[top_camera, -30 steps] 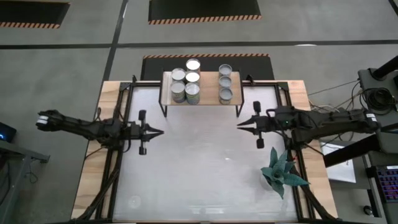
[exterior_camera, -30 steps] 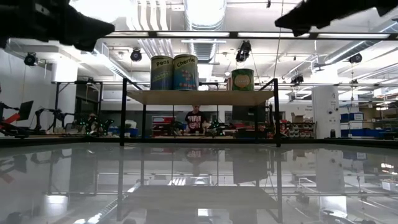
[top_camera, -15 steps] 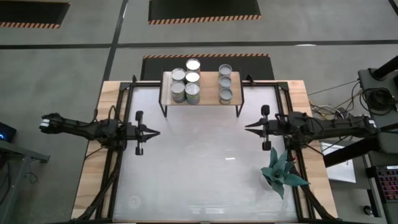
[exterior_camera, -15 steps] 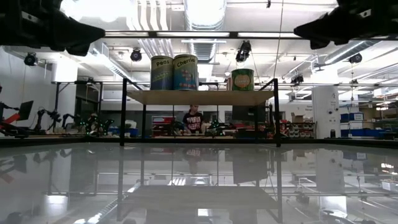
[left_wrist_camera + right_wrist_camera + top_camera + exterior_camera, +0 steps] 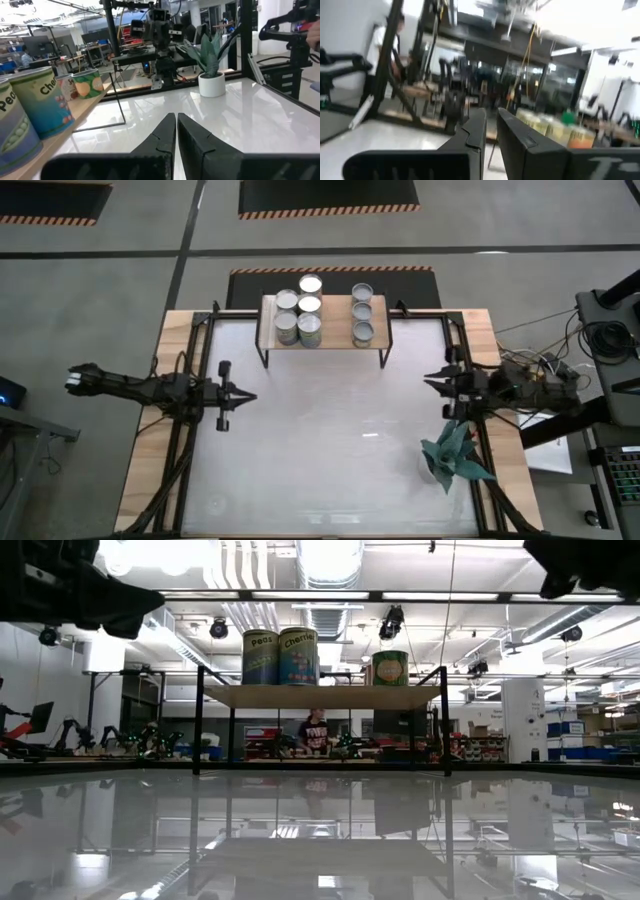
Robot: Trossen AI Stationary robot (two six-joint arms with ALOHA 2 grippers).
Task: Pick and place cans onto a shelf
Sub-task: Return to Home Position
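Several cans (image 5: 310,304) stand upright on their bases on the shelf (image 5: 330,343), a light-wood board on black legs at the table's far middle. One group stands on its left half, and three stand in a row (image 5: 362,311) right of centre. The low view shows labelled cans (image 5: 280,656) and a green one (image 5: 390,668) on the board (image 5: 325,696). My left gripper (image 5: 252,395) hovers shut over the table's left part, pointing right, with its fingertips together (image 5: 176,116). My right gripper (image 5: 428,383) hovers shut by the right edge, pointing left, and holds nothing (image 5: 491,112).
A potted plant (image 5: 455,460) with pointed green leaves stands at the table's near right, just below my right arm, and also shows in the left wrist view (image 5: 210,60). Black frame rails (image 5: 195,380) run along the left and right edges. A person (image 5: 315,730) is in the room behind.
My right gripper has drawn back from the middle right of the table toward its right edge and stays shut. My left gripper has drawn back a little toward the left edge. The cans and shelf have not moved.
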